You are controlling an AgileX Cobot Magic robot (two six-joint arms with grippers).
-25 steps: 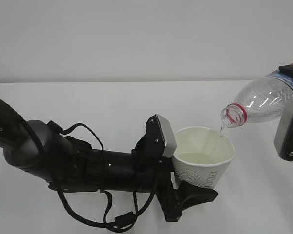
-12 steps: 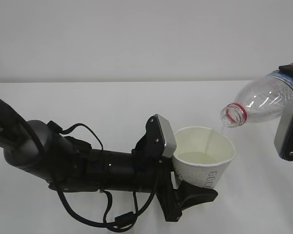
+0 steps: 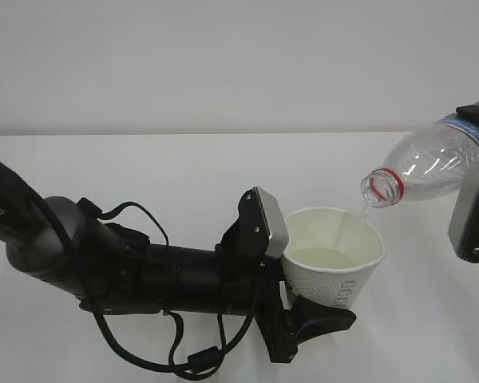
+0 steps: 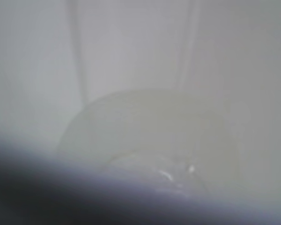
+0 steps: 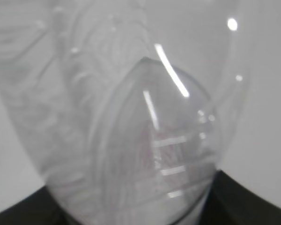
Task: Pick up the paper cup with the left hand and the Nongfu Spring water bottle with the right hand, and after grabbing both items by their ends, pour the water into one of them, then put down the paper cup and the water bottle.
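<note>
The white paper cup (image 3: 335,259) stands upright, lifted off the table, with my left gripper (image 3: 303,271) shut round its lower part. Water (image 3: 323,258) lies in its bottom. The clear Nongfu Spring water bottle (image 3: 431,166) is tipped neck-down at the right, its red-ringed mouth (image 3: 381,189) just above the cup's far rim. A thin stream of water (image 3: 361,214) falls from the mouth into the cup. My right gripper (image 3: 475,199) is shut on the bottle's body at the frame edge. The left wrist view shows only the blurred cup (image 4: 150,136), the right wrist view only the bottle (image 5: 131,117).
A white table (image 3: 184,167) runs back to a plain white wall. My left arm (image 3: 104,263) with its looped cables lies low across the front left.
</note>
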